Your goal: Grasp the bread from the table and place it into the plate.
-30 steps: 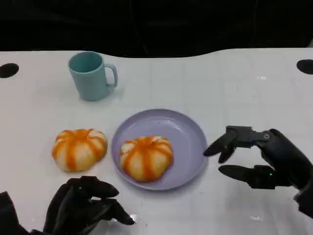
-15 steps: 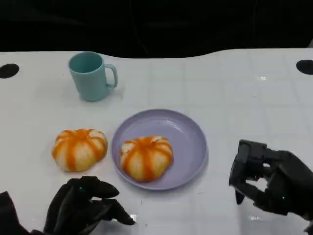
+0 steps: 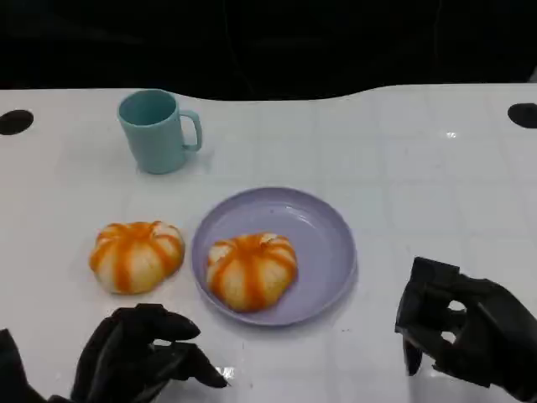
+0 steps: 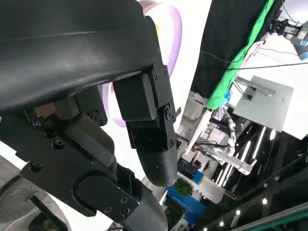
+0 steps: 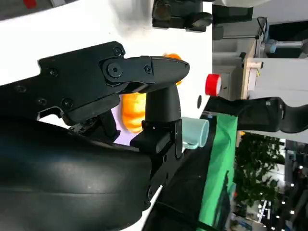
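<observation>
Bread (image 3: 251, 269) on plate (image 3: 329, 243), second bread (image 3: 136, 255) beside

Head view: left hand (image 3: 138, 357) and right hand (image 3: 466, 336) cut off by the lower edge, the right also by the right edge. Left wrist view: plate (image 4: 168, 43) mostly hidden behind the fingers (image 4: 149, 125). Right wrist view: bread (image 5: 134, 108) and cup (image 5: 195, 132) partly hidden behind the fingers (image 5: 144, 70).
</observation>
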Controlling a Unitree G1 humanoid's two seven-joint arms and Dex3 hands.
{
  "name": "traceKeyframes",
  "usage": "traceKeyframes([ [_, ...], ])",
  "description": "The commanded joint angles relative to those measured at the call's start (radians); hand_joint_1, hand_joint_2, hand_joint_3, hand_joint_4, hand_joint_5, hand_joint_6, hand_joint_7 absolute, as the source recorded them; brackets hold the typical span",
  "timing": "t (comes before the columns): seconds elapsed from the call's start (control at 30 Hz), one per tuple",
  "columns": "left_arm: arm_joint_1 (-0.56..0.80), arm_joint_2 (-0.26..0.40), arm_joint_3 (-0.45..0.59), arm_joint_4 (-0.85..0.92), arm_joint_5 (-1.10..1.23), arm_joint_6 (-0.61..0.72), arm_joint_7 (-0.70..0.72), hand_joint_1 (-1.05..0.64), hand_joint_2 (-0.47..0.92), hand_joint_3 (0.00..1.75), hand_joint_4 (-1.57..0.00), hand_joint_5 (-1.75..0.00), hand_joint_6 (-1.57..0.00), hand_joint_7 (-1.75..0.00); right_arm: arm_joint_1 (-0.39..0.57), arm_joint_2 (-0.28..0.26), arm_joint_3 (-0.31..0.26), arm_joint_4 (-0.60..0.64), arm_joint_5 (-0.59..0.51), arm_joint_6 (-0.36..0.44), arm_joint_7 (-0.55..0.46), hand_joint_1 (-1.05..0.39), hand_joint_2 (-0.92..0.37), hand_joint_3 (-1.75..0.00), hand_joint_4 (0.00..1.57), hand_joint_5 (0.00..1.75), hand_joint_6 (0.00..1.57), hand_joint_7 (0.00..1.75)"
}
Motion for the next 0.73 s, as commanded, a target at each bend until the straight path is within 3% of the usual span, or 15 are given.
traceKeyframes([
  [0.03,0.007,0.019,0.009,-0.008,-0.001,-0.006,-0.008,-0.96,0.62,0.01,-1.57,-0.44,-1.57,-0.18,-0.027,0.002,-0.024,0.05,0.025,-0.037,0.049,-0.49,-0.92,-0.34,0.83,1.75,0.66,1.75],
  [0.33,-0.005,0.024,0.011,0.015,-0.002,-0.026,-0.027,-0.95,0.63,0.01,-1.57,-0.44,-1.57,-0.16,-0.057,0.032,-0.047,0.137,0.057,-0.076,0.114,-0.48,-0.92,-0.3,0.89,1.75,0.72,1.75],
  [0.73,-0.006,0.023,0.01,0.027,-0.002,-0.029,-0.031,-0.96,0.63,0.0,-1.57,-0.42,-1.57,-0.15,-0.056,0.044,-0.06,0.143,0.051,-0.071,0.131,-0.49,-0.92,-0.3,0.89,1.75,0.71,1.75],
])
